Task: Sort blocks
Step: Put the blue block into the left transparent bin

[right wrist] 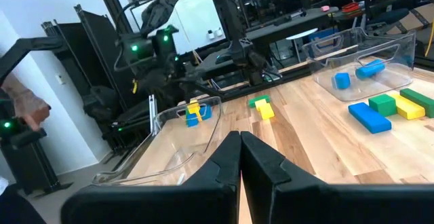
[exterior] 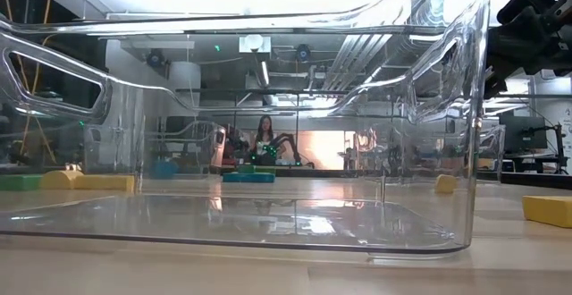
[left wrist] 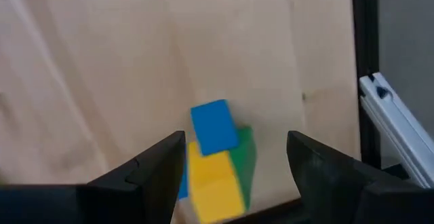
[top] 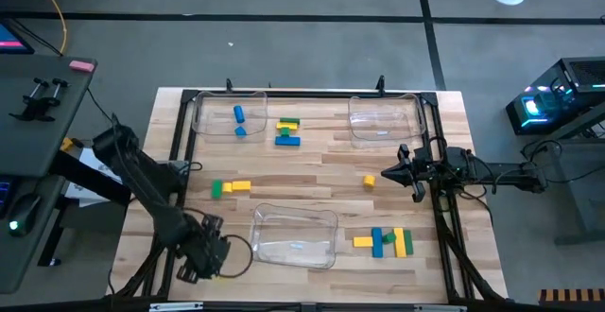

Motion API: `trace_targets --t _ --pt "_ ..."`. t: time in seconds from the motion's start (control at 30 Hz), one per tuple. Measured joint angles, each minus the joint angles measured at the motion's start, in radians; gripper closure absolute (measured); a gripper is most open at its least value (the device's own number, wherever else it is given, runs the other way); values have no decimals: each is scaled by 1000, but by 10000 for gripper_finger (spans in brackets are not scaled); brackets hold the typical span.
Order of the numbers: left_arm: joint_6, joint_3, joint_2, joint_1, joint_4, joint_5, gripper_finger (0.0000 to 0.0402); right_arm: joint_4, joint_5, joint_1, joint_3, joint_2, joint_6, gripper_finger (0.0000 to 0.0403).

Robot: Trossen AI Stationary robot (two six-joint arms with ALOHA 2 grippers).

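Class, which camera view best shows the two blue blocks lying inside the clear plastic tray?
The right wrist view: both blue blocks sit unobstructed in the clear plastic tray. The high view shows them smaller; the low view shows only a faint patch of blue there, and the left wrist view does not show them.

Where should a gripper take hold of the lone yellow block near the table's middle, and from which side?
Pinch the yellow block across two opposite side faces, coming straight down: it is small, lies flat, with bare wood all round. The right gripper is nearest.
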Motion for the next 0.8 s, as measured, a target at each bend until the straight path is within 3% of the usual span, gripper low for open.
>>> trace_targets --t 0.17,0.43,0.8 --pt "-16 0 37 21 100 39 158 0 0 0 0 0 0 398" --pt "-18 -61 141 66 59 159 158 0 0 0 0 0 0 398" --pt "-1 -65 241 91 68 207 158 0 0 0 0 0 0 398"
